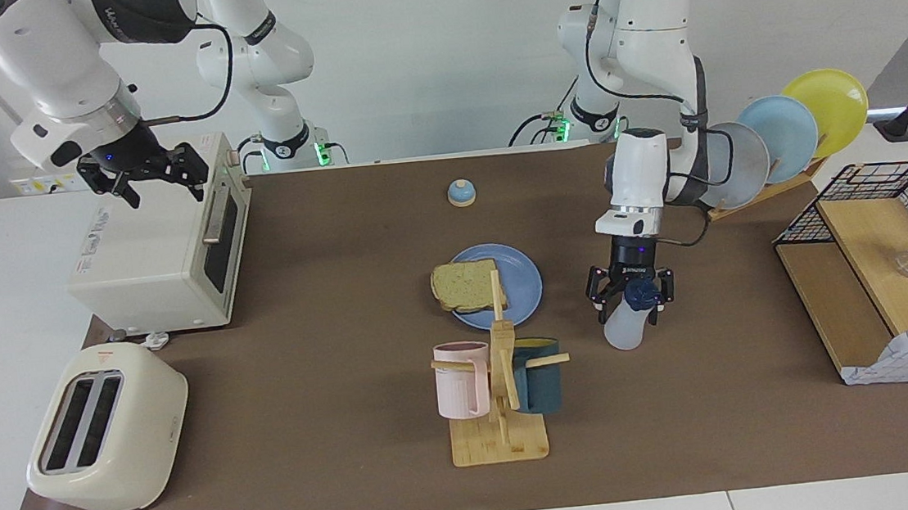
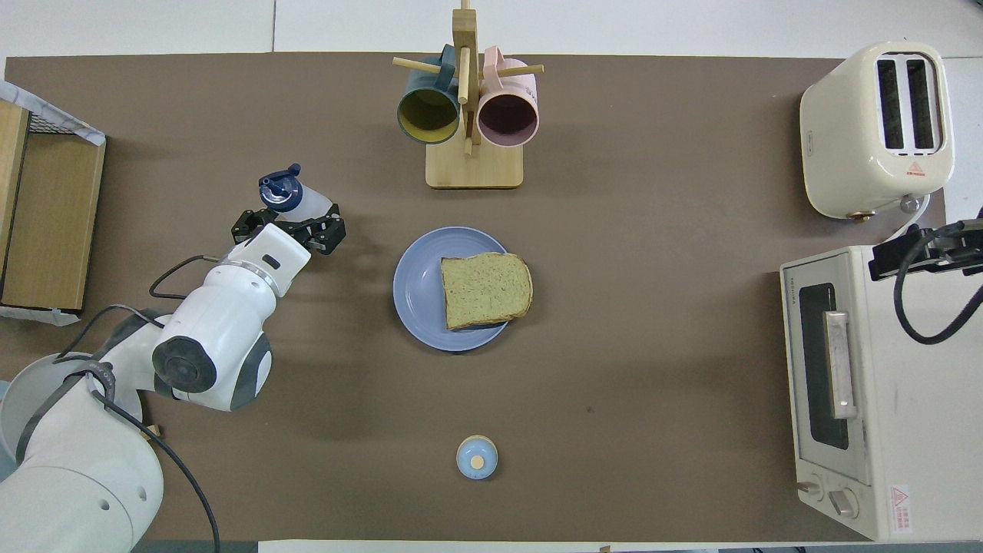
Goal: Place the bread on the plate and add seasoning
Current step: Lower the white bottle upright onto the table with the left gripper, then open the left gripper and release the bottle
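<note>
One square slice of bread (image 2: 485, 289), tan with a darker crust and a speckled face, lies flat on the round, smooth blue plate (image 2: 418, 292) mid-tabletop (image 2: 653, 369). Toward the left arm's end stands the seasoning (image 1: 629, 323), a cloudy plastic bottle with a dark looped cap; the left gripper (image 1: 631, 292) sits around its body with fingers spread, not clamping. Over the boxy white oven (image 1: 157, 248), the right gripper (image 1: 160, 182) waits, fingers apart.

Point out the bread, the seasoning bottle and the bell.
bread (image 2: 485, 289), overhead view, middle of its speckled face
seasoning bottle (image 1: 624, 334), facing view, translucent body below the cap
bell (image 2: 477, 458), overhead view, blue dome beside the knob
</note>
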